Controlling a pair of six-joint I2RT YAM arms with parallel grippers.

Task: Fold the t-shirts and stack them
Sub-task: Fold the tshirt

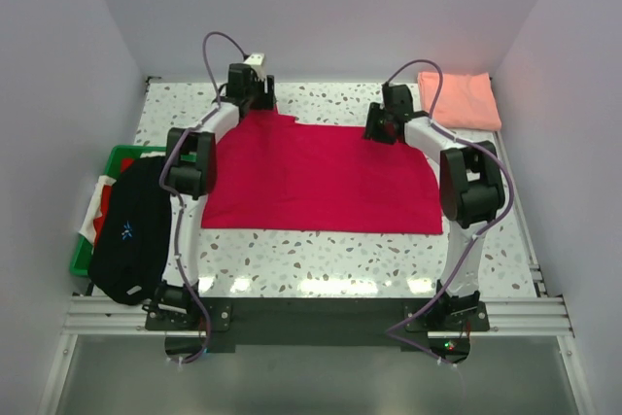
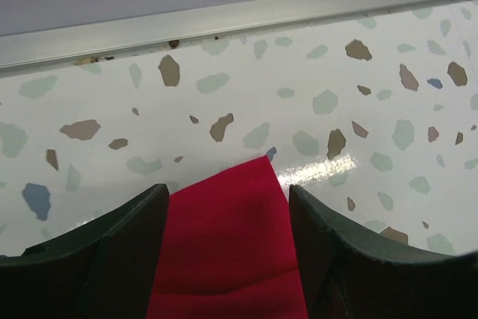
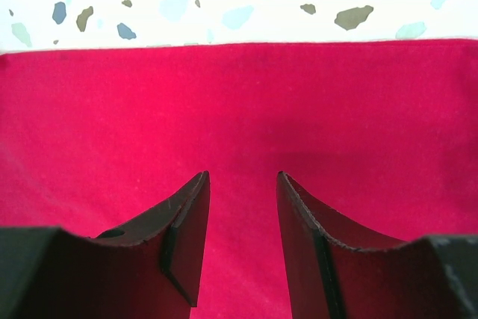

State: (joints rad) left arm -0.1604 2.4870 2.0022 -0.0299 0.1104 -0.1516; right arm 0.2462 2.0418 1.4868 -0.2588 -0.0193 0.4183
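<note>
smooth flat crimson t-shirt (image 1: 321, 177); left gripper (image 2: 228, 193) wide astride its corner, right gripper (image 3: 243, 177) narrowly apart, empty

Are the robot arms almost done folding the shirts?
The salmon pink t-shirt already lies folded in the far right corner. The crimson t-shirt lies spread flat, with the open left gripper and right gripper at its far edge. Folding and stacking it remain.

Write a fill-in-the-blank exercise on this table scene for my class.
The spread t-shirt is coloured ____.
The folded pink t-shirt sits at the table's far ____ corner.
The crate at the table's left edge is ____.
Above the spread t-shirt, the right tool stands ____.
Missing words: red; right; green; open.
</note>
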